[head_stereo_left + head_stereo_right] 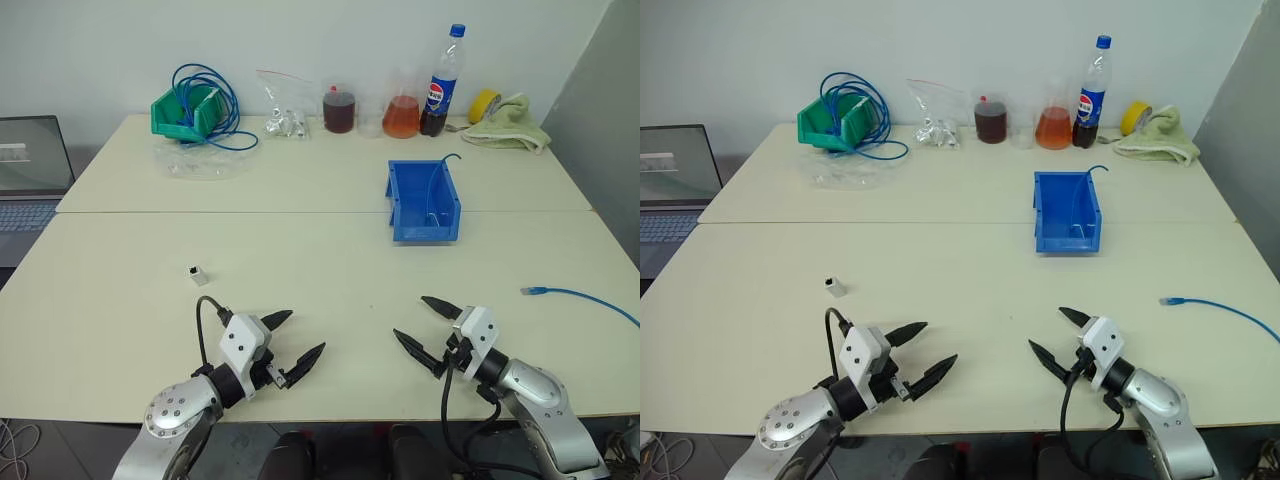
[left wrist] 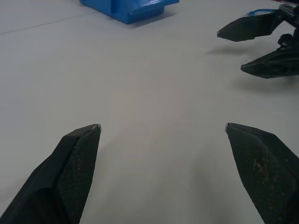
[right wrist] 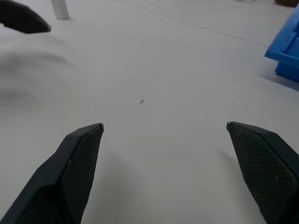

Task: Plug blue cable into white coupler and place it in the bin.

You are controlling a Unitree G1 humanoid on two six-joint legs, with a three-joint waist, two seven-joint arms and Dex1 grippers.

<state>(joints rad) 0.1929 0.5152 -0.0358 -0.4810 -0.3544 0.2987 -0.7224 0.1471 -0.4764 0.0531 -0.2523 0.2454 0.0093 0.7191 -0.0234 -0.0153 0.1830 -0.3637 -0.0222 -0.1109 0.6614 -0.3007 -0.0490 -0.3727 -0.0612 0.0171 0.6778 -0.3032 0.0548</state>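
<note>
Both my pincers hang low over the near edge of the table (image 1: 330, 260), nothing in either. My left gripper (image 1: 300, 337) has its fingers spread wide, tips angled in toward the middle; my right gripper (image 1: 418, 322) is spread just as wide and angled back toward the left one, so the two face each other w/ bare tabletop between. In the left wrist view the right gripper's black tips show across the gap, apart from mine. The white coupler (image 1: 198, 272) sits upright on the table, beyond my left gripper and a bit further left, not touched. The blue cable (image 1: 590, 298) lies at the far right of the table, clear plug end pointing inward, the strand running off the right side; well apart from my right gripper and not plugged into anything. The bin (image 1: 424, 201) stands across the table's centre seam, right of the middle, open top up, low front facing me; a thin dark wire curls at its back corner. Along the back edge: a green bin (image 1: 184, 111) w/ a coil of blue cable (image 1: 222, 105), a clear bag of small parts (image 1: 284, 118), two jars of brownish and orange liquid, a cola bottle (image 1: 443, 81), yellow tape and a pale cloth (image 1: 510, 125). A laptop (image 1: 30, 175) sits off the left side.
</note>
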